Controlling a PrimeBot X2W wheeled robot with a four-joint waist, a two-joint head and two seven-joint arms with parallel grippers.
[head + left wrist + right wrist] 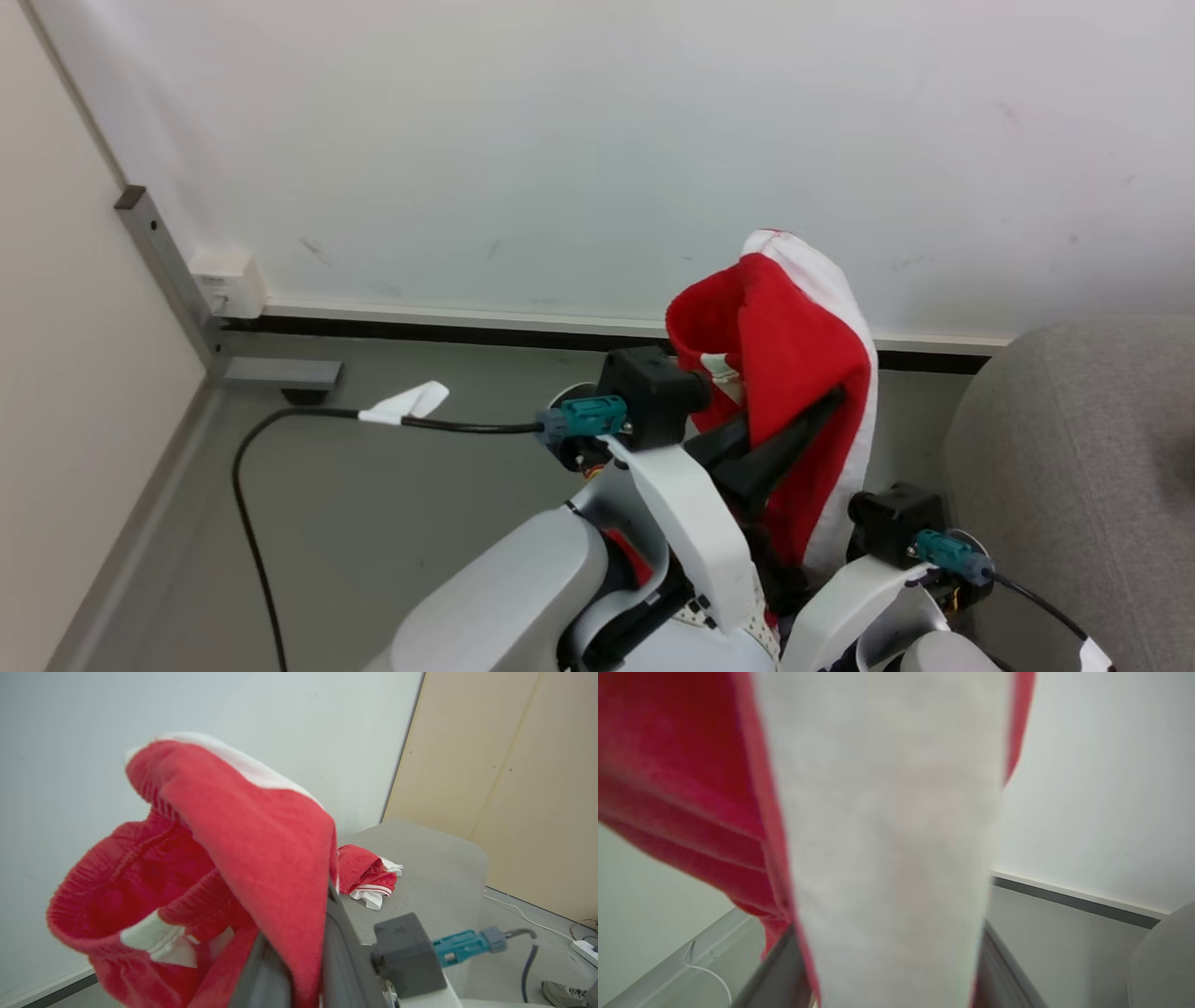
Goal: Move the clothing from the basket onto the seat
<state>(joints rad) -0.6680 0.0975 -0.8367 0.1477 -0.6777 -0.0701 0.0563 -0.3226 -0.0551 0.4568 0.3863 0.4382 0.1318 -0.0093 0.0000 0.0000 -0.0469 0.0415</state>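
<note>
White wall (597,140), grey floor (392,504)

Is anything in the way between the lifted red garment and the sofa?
Nothing visible does. The red garment hangs raised left of the grey sofa, only air between. Another red piece lies on its cushion, leaving bare fabric around it.

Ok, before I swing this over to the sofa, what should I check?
1. Left gripper hold on the held garment: ok, fingers stand close with cloth between them.
2. Right gripper hold: not ok, fingers stand apart and the white stripe is merely draped between them.
3. Sofa position: ok, close at the robot's right.
4. Landing spot: ok, bare cushion beside the dropped garment.
5. Swing path: cannot tell, a person's shoe is on the floor past the sofa.
</note>
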